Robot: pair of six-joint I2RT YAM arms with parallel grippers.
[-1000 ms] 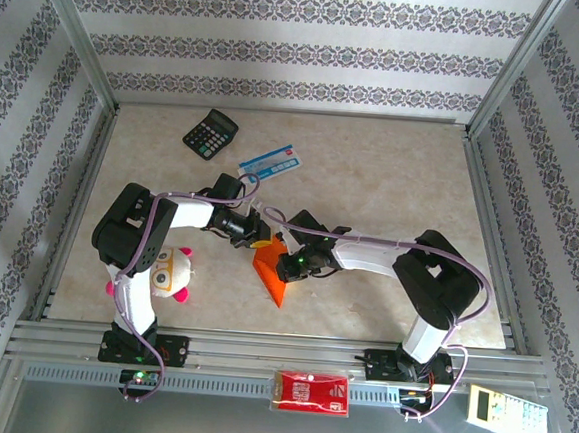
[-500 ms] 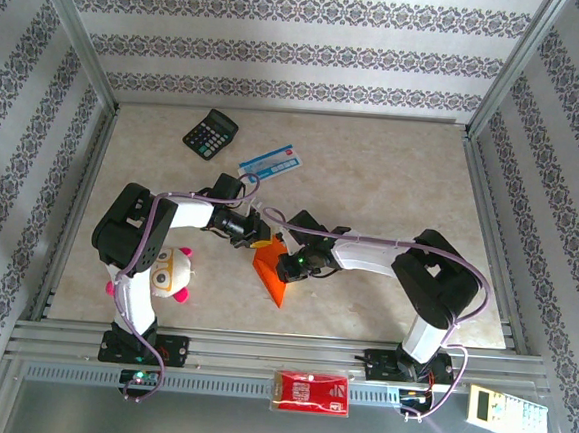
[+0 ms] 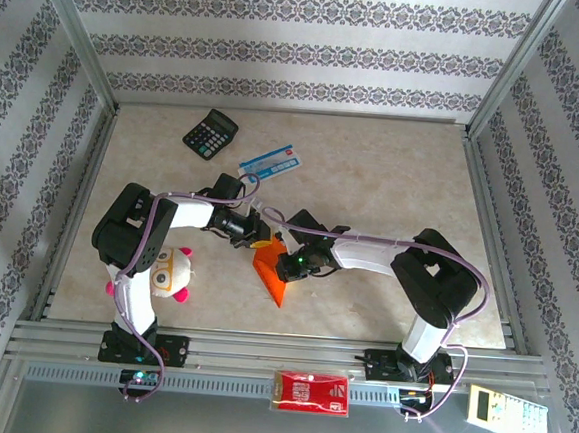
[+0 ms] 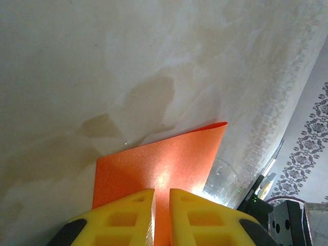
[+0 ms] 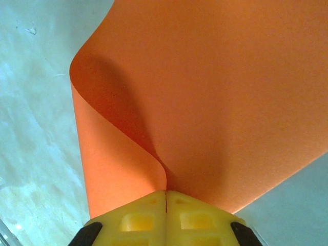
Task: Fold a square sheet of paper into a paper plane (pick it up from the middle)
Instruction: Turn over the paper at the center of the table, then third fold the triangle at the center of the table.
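- the square sheet of paper (image 3: 271, 277) sits on the bench (image 3: 393, 175), a bit left of the middle and closer to the near edge than the far one. It's bright orange, partly lifted, and comes to a point aimed at the near edge.
- both arms meet right over it: the left pincer (image 3: 261, 239) is at its far edge and the right pincer (image 3: 288, 260) is just beside that, on the sheet's right side.
- right wrist cam: the right pincer (image 5: 166, 193) has its yellow fingers (image 5: 138, 215) pressed tight together, clamped on the sheet (image 5: 215, 87). The paper curls up out of that seam in a soft loop on the left and a broad flat face on the right.
- left wrist cam: the left pincer (image 4: 161, 205) has its fingers (image 4: 123, 215) almost together, with only a thin slit and orange showing through it. The sheet (image 4: 164, 159) lies face-on under them, so I honestly can't tell if they're nipping it or just sitting on it.
- other stuff: a black calculator (image 3: 211, 132) is near the far left corner, with a blue-and-white packet (image 3: 271, 161) just beside it.
- a plush toy (image 3: 172, 272) is by the left arm, towards the near left corner.
- a red packet (image 3: 311, 391) lies on the rail in front of the near edge, between the two arm bases.
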